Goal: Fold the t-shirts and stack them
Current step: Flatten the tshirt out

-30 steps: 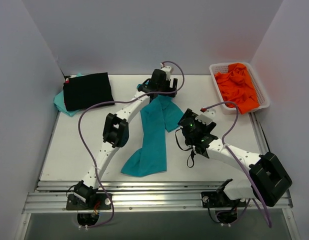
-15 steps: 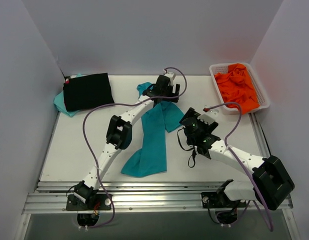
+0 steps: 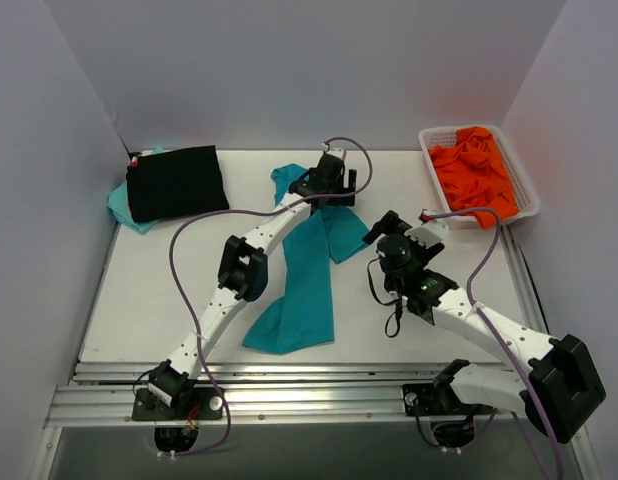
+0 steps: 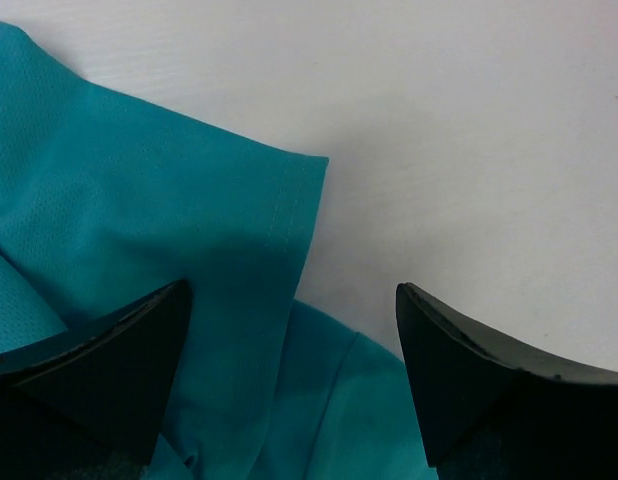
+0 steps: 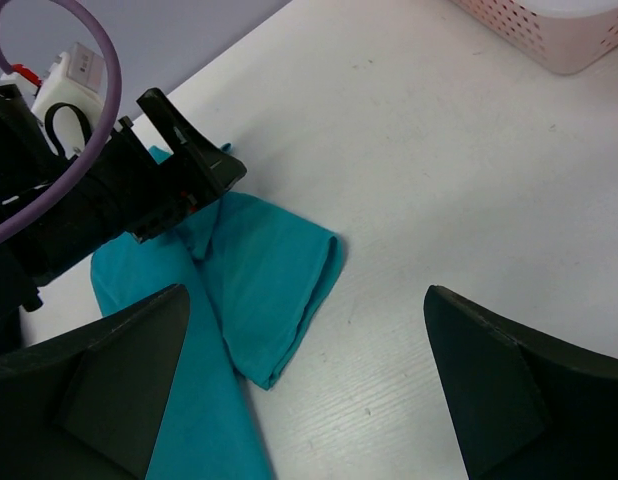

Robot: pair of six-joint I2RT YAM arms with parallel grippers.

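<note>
- Overhead view alone shows the whole table (image 3: 139,300): a long teal shirt (image 3: 304,280) sprawled down the middle, a black shirt (image 3: 175,182) folded at the far left corner over a second teal shirt (image 3: 117,205) whose edge peeks out, and orange shirts (image 3: 476,172) heaped in a white mesh basket (image 3: 524,195) at the far right.
- Left gripper (image 3: 329,187) sits at the far end of the long teal shirt, above its upper part; from overhead its jaws cannot be read.
- Left wrist view fills that gap: the two dark fingers (image 4: 99,360) stand wide apart with nothing between them, and a hemmed sleeve of the teal shirt (image 4: 139,220) lies flat under the left finger and partway across the gap, with more teal cloth running under the right finger and bare table beyond.
- Right gripper (image 3: 389,228) hovers just right of the long shirt's folded-out flap, well apart from the basket behind and to its right.
- Right wrist view shows its fingers (image 5: 99,370) spread wide and holding nothing; ahead of them, toward the left, lies the rounded flap of the teal shirt (image 5: 274,280), with the left arm's black gripper body (image 5: 139,190) at the flap's far side and a corner of the basket (image 5: 559,35) at the upper right.
- Black and orange shirts appear in neither wrist view.
</note>
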